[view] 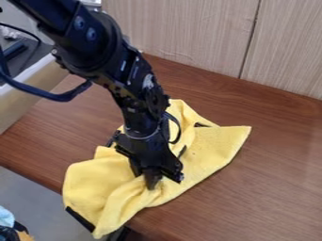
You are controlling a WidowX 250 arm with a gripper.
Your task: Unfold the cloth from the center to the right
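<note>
Clock taken flat on the view, twelve at the far side, claw as the hub. Nearest, at about seven o'clock, a bunched lobe of the yellow cloth (217, 143) droops past the rim of the desk (270, 188); ridges run from it up to the claw (152, 182). Step in hand, as I judge it: take the upper layer near the middle and carry it toward three o'clock. To do it well: pinch one layer only, lift just enough to free the fold, travel low and slow, then lay down and release before backing off. Risk: a grip through both layers would drag the whole piece, and the overhanging lobe could pull it off the edge. Pressing hard here would likely only deepen the wrinkles. Claw: points down into the near-middle of the cloth, touching it where the folds gather; how far open, cannot tell, and whether fabric is clamped, cannot tell either. Farther out, the cloth lies on the desk, creased, one corner pointing to two o'clock and another part running up behind the arm (135, 77) toward twelve. Bare wood lies at three o'clock, room enough for the unfolded part. Farthest, a pale wood-grain panel (189, 33) stands beyond the desk.
</note>
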